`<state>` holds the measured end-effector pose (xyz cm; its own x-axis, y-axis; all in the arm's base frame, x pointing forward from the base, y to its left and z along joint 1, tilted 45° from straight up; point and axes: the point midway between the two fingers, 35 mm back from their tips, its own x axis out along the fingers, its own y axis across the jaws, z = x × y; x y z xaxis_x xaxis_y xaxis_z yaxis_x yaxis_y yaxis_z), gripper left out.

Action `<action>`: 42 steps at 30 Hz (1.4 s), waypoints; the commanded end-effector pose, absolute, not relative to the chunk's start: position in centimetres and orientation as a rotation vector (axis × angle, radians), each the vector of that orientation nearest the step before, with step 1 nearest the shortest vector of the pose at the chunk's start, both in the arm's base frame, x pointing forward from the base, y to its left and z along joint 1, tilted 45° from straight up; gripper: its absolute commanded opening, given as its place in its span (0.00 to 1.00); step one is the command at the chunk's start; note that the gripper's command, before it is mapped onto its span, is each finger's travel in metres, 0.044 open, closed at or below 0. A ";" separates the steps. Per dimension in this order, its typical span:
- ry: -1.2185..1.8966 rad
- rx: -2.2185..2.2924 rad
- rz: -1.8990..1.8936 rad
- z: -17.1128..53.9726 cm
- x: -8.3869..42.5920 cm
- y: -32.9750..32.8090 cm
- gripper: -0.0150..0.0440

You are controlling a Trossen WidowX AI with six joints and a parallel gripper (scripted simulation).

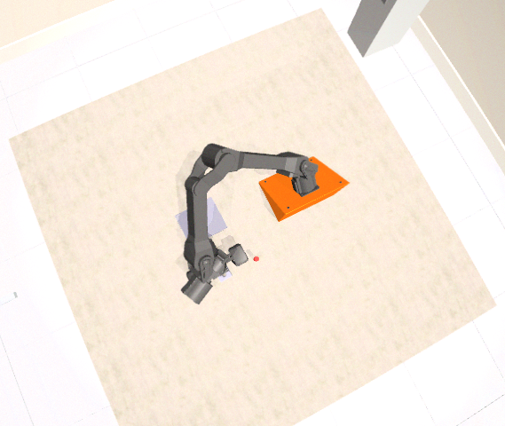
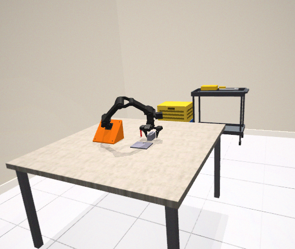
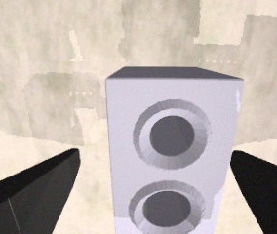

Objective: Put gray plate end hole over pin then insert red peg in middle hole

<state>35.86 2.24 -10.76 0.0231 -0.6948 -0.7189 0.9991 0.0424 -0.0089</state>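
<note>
My gripper [image 1: 220, 267] [image 2: 151, 137] [image 3: 155, 157] is wide open, holding nothing, fingers either side of the gray plate [image 1: 224, 276] [image 2: 151, 135] [image 3: 172, 175]. Near that plate: red peg [image 1: 256, 258] [image 2: 141, 133], upright, then flat base [image 1: 217, 220] [image 2: 141, 145]. Orange mount [image 1: 335, 180] [image 2: 118, 135] farther off.

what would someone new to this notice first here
Probably the bright orange wedge on the table, with the black arm arching out from it. Next, perhaps, the small red peg standing upright near the open end effector, whose fingers straddle a gray block with holes.
</note>
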 end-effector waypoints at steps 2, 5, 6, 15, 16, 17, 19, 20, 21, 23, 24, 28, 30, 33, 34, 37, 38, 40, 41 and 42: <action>0.646 0.594 -1.444 -10.9 35.7 2.0 0.82; 0.646 0.594 -1.444 -10.9 35.7 2.0 0.69; 0.646 0.594 -1.444 -10.9 35.7 2.0 0.64; 0.646 0.594 -1.444 -10.9 35.7 2.0 0.44; 0.646 0.594 -1.444 -10.9 35.7 2.0 0.43; 0.646 0.594 -1.444 -10.9 35.7 2.0 0.42; 0.646 0.594 -1.444 -10.9 35.7 2.0 0.40; 0.646 0.594 -1.444 -10.9 35.7 2.0 0.35; 0.646 0.594 -1.443 -10.9 35.7 2.0 0.31; 0.647 0.594 -1.443 -10.6 35.7 2.3 0.25; 0.647 0.595 -1.443 -10.5 35.8 2.6 0.25; 0.649 0.597 -1.441 -9.7 35.9 3.6 0.25; 0.650 0.598 -1.441 -9.3 36.0 4.1 0.25; 0.652 0.599 -1.440 -8.7 36.0 4.8 0.25; 0.652 0.599 -1.440 -8.5 36.0 5.0 0.25; 0.653 0.600 -1.439 -7.9 36.0 5.7 0.25; 0.653 0.600 -1.439 -7.7 36.0 6.0 0.25; 0.654 0.600 -1.439 -7.3 36.0 6.5 0.25; 0.654 0.600 -1.438 -7.1 36.0 6.7 0.25; 0.655 0.600 -1.437 -6.9 36.0 7.0 0.25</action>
